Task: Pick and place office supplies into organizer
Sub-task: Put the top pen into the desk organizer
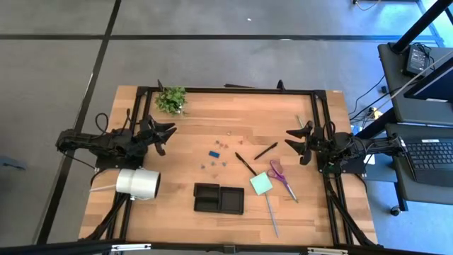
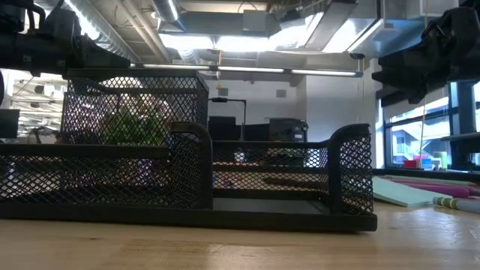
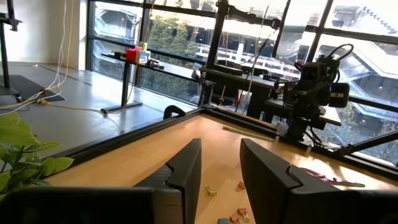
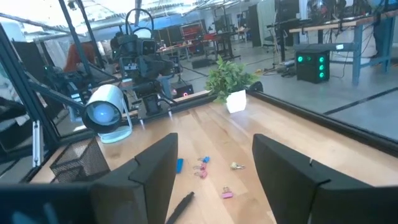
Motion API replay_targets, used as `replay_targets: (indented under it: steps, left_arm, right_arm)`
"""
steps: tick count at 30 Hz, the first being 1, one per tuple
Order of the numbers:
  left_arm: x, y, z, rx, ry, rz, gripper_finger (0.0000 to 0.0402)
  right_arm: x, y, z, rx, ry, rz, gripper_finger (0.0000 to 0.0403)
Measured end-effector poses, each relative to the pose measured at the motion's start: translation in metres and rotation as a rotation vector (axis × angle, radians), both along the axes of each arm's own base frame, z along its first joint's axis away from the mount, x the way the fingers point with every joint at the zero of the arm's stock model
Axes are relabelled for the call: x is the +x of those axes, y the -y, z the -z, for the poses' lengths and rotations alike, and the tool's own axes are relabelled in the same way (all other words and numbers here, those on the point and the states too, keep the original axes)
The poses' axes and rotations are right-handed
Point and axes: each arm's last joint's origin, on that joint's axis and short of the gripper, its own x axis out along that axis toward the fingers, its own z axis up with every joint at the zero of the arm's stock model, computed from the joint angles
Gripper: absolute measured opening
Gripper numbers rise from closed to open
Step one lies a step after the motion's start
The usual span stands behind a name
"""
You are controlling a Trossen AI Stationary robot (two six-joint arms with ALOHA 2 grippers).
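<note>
The black mesh organizer (image 1: 219, 198) stands near the table's front edge, and it fills the low view (image 2: 187, 180). To its right lie the pale green sticky-note pad (image 1: 260, 183), the purple-handled scissors (image 1: 281, 177) and a slim grey stick (image 1: 272, 214). Two black pens (image 1: 245, 163) (image 1: 266, 151) and several small clips (image 1: 216, 157) lie at mid-table. My left gripper (image 1: 168, 138) (image 3: 219, 180) hovers open at the left edge, pointing level. My right gripper (image 1: 290, 139) (image 4: 214, 180) hovers open at the right edge, facing it. Neither has anything between its fingers.
A big white lamp stands at the front left beside the left arm. A small green plant (image 1: 171, 100) stands at the far left corner. A black frame (image 1: 233, 90) runs round the tabletop. Bare wood lies between the clips and the far edge.
</note>
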Motion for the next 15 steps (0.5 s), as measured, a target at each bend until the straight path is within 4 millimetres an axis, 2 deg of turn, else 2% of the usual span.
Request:
replay_targets:
  steps: [4, 10, 15]
  left_arm:
    - [0.0, 0.0, 0.0, 0.0, 0.0, 0.0, 0.0108]
    - [0.0, 0.0, 0.0001, 0.0, 0.0, 0.0, 0.0105]
    - [0.0, 0.0, 0.0001, 0.0, 0.0, 0.0, 0.0107]
  right_arm:
    - [0.0, 0.0, 0.0, 0.02, 0.006, 0.0, 0.0211]
    - [0.0, 0.0, 0.0, 0.157, 0.043, -0.005, 0.0211]
    - [-0.0011, 0.0002, -0.0076, 0.142, 0.072, -0.008, 0.0211]
